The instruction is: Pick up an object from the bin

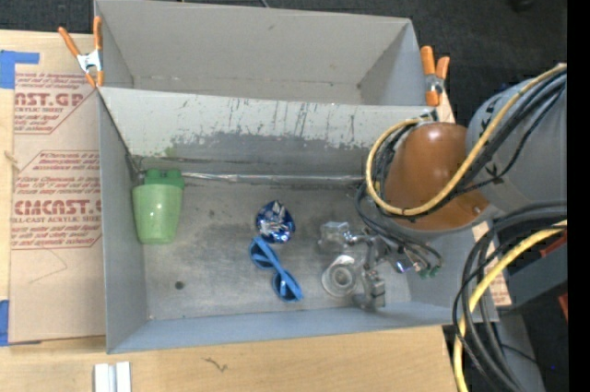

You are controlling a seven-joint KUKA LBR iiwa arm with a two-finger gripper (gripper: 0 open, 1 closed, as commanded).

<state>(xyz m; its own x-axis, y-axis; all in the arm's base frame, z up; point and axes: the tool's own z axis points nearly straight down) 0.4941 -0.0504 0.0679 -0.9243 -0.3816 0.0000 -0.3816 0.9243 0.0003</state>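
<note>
My gripper (372, 274) is low in the bin's front right corner, under the orange-domed wrist. A clear, roundish ring-shaped thing (339, 278) lies right beside it on the left, touching or nearly touching it. Another small clear piece (334, 236) lies just behind that. Blue toy sunglasses (275, 267) lie on the floor a little further left. A crumpled blue-and-silver foil ball (275, 221) sits just behind the glasses.
A light green plastic cup (157, 207) lies on its side against the bin's left wall. The arm and its looped cables hang over the right rim. The front wall is close to the gripper.
</note>
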